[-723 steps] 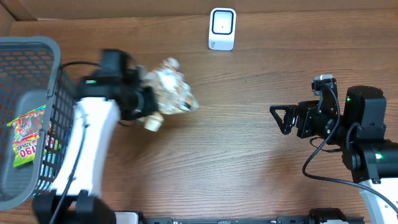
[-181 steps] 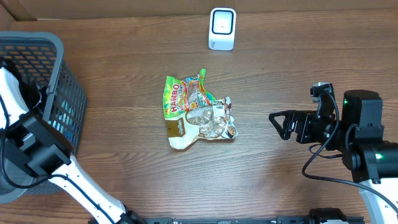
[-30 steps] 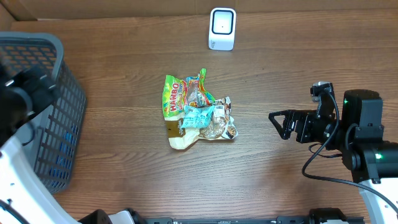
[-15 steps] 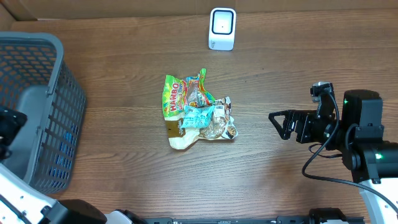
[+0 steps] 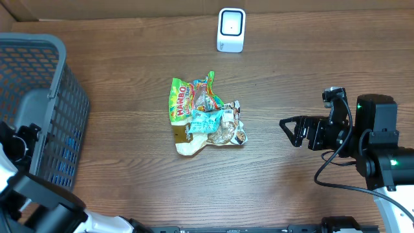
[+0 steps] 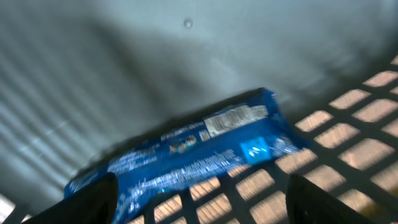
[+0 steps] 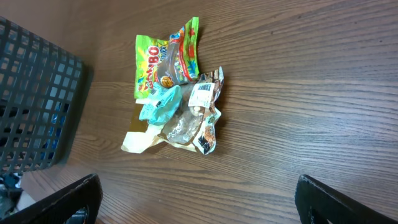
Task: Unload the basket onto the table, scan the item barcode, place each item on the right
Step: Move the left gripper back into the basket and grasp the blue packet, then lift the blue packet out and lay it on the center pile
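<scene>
left fingers [image 6: 93,198], spread and empty, are hovering over the blue packet [image 6: 186,155] lying on the basket [image 6: 348,155] floor; right fingers [image 7: 62,202] are hanging spread, empty. likely risks: slick film slipping, or a finger catching the mesh.

The basket [image 5: 39,41] stands at the left of the counter [image 5: 291,84], one packet [image 6: 186,155] inside it. The heaped packets [image 5: 206,116] lie centrally, the scanner [image 5: 231,30] behind them

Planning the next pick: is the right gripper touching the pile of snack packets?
Apart. The overhead view shows bare table between the right gripper and the pile of snack packets.
</scene>
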